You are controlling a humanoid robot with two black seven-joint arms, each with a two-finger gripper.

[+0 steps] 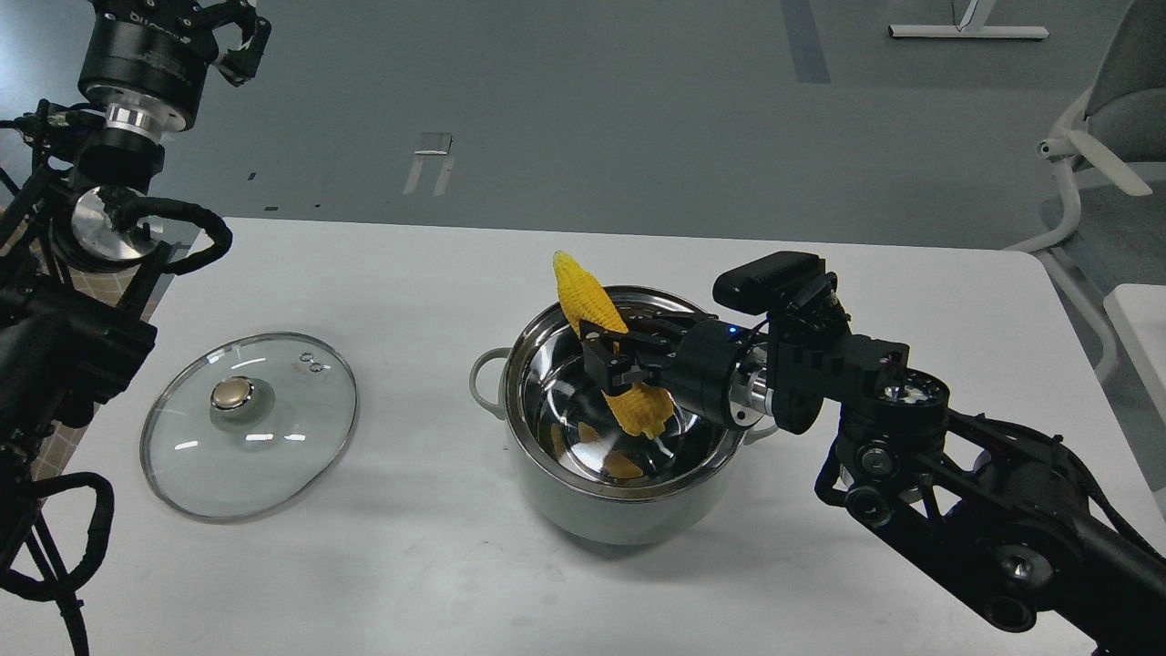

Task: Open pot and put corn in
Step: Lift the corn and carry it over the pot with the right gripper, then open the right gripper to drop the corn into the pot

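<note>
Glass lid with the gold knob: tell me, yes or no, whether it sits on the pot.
No, the glass lid lies flat on the white table, left of the open grey-green pot.

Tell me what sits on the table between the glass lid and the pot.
Nothing. In the head view, the stretch of white table between the glass lid and the pot is bare.

A white table (383, 273) stands on a grey floor (583, 100). A pale chair (1107, 137), maybe an office one, sits past its right edge.
</note>
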